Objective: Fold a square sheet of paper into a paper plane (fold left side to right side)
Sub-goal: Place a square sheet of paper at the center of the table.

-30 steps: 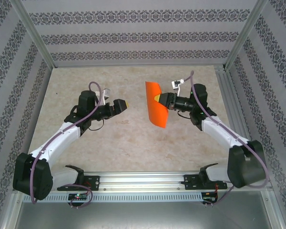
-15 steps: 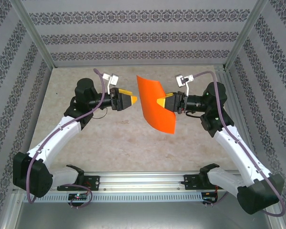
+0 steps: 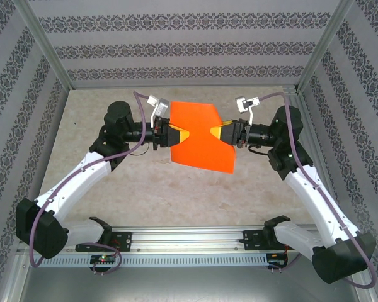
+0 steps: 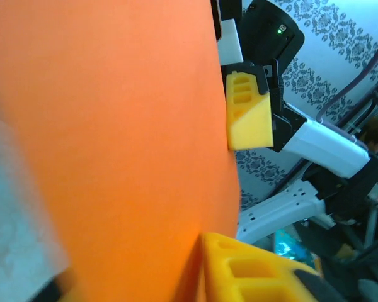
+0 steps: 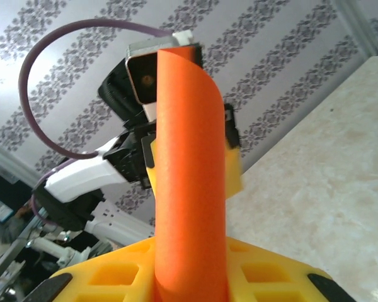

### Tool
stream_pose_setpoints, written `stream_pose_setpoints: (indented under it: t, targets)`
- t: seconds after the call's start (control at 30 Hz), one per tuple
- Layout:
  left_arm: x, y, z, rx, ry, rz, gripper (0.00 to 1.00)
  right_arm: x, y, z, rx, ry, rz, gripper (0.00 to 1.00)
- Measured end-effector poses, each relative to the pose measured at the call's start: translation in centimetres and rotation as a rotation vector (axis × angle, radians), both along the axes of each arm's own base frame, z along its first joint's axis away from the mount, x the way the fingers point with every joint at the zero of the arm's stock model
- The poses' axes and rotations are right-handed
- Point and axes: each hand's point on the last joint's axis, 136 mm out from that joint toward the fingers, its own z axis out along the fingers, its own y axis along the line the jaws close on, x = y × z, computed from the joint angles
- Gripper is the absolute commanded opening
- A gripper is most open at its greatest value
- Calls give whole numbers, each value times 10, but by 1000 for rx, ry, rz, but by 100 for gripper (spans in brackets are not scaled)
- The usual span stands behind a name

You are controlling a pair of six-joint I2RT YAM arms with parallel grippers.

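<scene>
Your left arm has swung in since half a second ago, and the left gripper [image 3: 180, 135] now meets the left edge of the square sheet of paper [image 3: 201, 143], its yellow fingers closing on either side of it. You have the right gripper [image 3: 214, 131] clamped on the opposite edge. Between the two, the orange sheet hangs bowed above the table [image 3: 176, 189]; on the right wrist camera it curls upward from between that gripper's fingers [image 5: 113, 277]
</scene>
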Motion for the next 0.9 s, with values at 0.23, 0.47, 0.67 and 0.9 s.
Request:
stream_pose_setpoints:
  t: [0.23,0.47,0.67,0.9]
  targets:
    - [7,0,-20,52,59,42,0,18,-15,-33,-81,75,-101,55]
    - [33,0,-104,214,285,163,0,50,-56,-101,-273,221,-362,78]
    - [36,15,-229,452,585,273,0,61,-84,-192,-451,427,-507,81]
    - [29,31,-305,624,766,344,3,53,-93,-244,-538,550,-529,82]
